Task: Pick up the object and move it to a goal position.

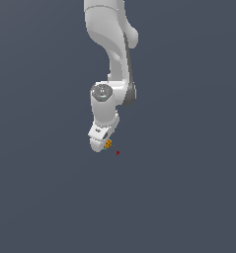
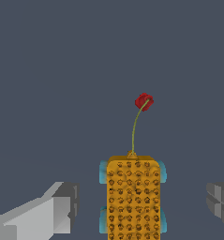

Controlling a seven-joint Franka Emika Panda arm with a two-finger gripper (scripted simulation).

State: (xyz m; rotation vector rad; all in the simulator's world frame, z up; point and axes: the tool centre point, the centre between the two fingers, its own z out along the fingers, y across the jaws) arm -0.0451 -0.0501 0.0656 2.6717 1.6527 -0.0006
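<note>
The object [image 2: 133,199] is an orange-yellow bumpy block with teal edges. In the wrist view it lies between my two fingers, with a clear gap on each side. A thin yellowish stalk runs from its end to a small red blob [image 2: 144,101]. My gripper [image 2: 141,204] is open, with one finger [image 2: 57,211] and the other finger [image 2: 221,201] wide apart and neither touching the block. In the exterior view the gripper [image 1: 102,143] points down with the object [image 1: 108,144] at its tips. The red blob, a tiny red dot [image 1: 118,152], sits just to the exterior view's right and slightly lower.
Only a flat dark grey-blue background surrounds the arm [image 1: 112,59] in both views. No other objects or edges show.
</note>
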